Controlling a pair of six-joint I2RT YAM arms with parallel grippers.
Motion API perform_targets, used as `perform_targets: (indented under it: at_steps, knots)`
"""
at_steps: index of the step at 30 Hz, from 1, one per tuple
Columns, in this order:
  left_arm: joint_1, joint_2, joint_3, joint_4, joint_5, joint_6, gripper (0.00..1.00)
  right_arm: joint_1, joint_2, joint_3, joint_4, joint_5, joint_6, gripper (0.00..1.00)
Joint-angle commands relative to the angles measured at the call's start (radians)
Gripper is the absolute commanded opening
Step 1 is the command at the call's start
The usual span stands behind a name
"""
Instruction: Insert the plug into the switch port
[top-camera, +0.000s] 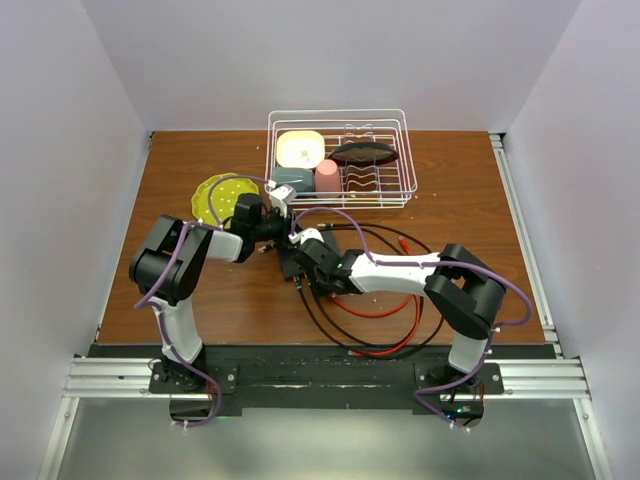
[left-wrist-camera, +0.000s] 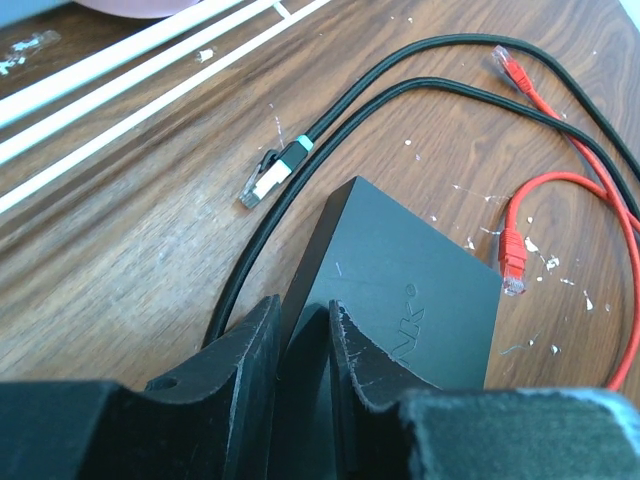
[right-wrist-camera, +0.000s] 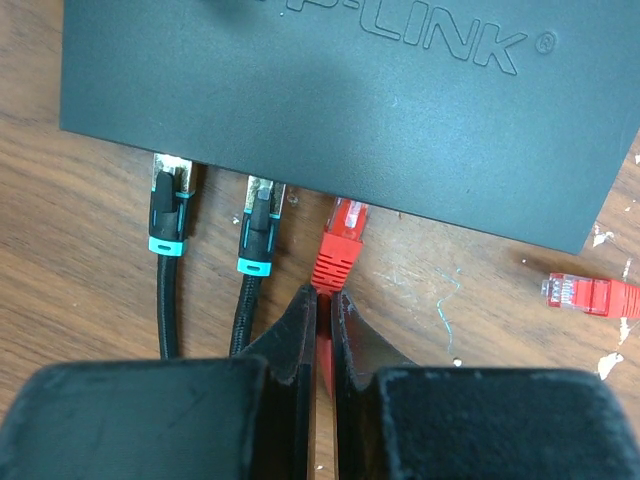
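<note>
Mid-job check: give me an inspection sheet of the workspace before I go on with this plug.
Surface: wooden table, white flecks around the cables.
Job's things: switch lies flat; red plug at its port edge, full seating cannot be told; two black plugs in the neighbouring ports.
Clutter: dish rack with crockery; yellow plate.
Grippers: left pincer clamps the switch's edge; right pincer shut on the red plug's tail.
Cables: black cable and red cable looped; loose black plug; loose red plug.
Surroundings: plain walls.

bright, even light; sharp views
</note>
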Motion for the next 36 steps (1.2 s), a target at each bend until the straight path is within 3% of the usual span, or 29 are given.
perform_targets:
  at_steps: [1,2,13,36]
  knots:
    - [-0.089,0.039,0.002,-0.207,0.157,0.026,0.05,-0.033,0.069,-0.041,0.062,0.109,-0.011,0.00]
    - [-0.091,0.042,0.005,-0.230,0.155,0.032,0.00,-0.033,0.063,-0.045,0.071,0.112,-0.013,0.00]
    - [-0.104,0.057,0.028,-0.284,0.152,0.061,0.00,-0.072,-0.026,-0.108,0.157,0.182,0.013,0.00]
    - [-0.144,0.080,0.051,-0.366,0.178,0.106,0.00,-0.136,0.081,0.025,0.175,0.193,-0.011,0.00]
